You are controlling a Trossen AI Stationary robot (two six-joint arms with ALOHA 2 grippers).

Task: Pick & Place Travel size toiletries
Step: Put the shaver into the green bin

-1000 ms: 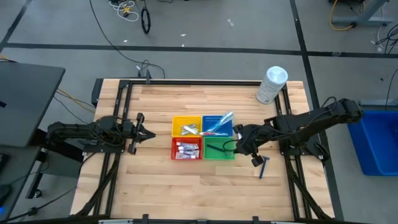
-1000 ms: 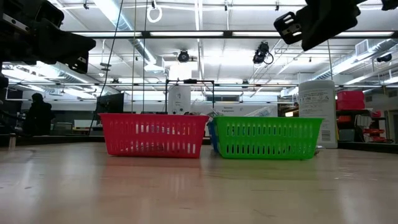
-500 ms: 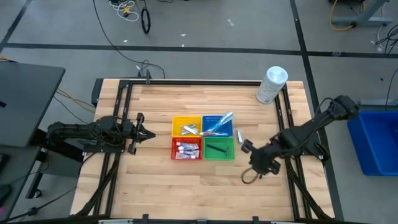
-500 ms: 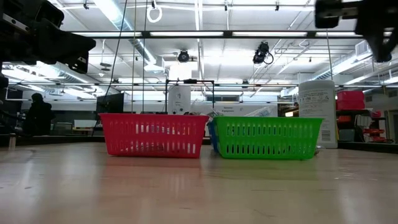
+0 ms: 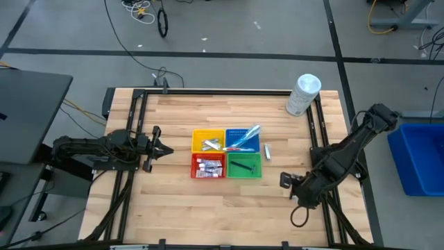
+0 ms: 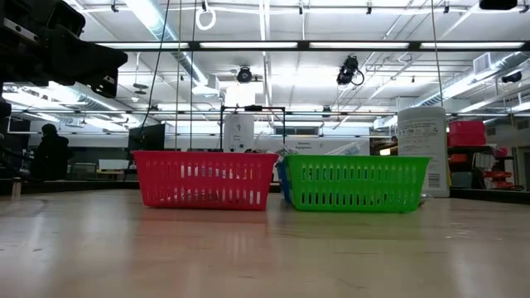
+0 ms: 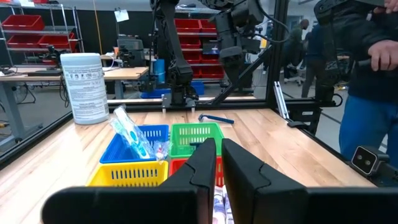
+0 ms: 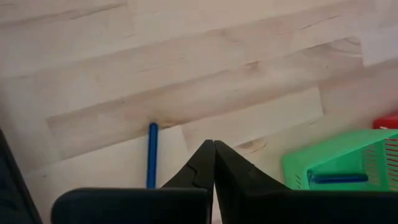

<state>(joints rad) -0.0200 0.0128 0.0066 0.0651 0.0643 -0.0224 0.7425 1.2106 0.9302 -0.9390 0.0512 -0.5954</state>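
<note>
Four small baskets sit mid-table: yellow (image 5: 208,141), blue (image 5: 243,139), red (image 5: 208,165) and green (image 5: 244,165). They hold travel size toiletries: packets, toothbrushes (image 7: 132,132), tubes, and a dark razor (image 8: 336,178) in the green one. A blue razor (image 8: 152,155) lies flat on the wood right of the green basket, also seen in the left wrist view (image 7: 214,118). My right gripper (image 8: 213,146) hangs shut and empty just above and beside it, pointing steeply down. A small white tube (image 5: 267,151) lies beside the blue basket. My left gripper (image 5: 166,149) rests level at the left, shut and empty.
A large white cylindrical container (image 5: 303,94) stands at the far right corner. Black frame rails (image 5: 316,139) run along the table's sides. A person (image 7: 364,68) stands beyond the table's front edge. Bare wood lies near the front edge (image 5: 222,215).
My right gripper has swung from above the green basket toward the table's right and near edges, rolling its wrist and staying shut. It now hangs over the blue razor on the wood. As the arm moved off, the white tube beside the blue basket came into sight.
</note>
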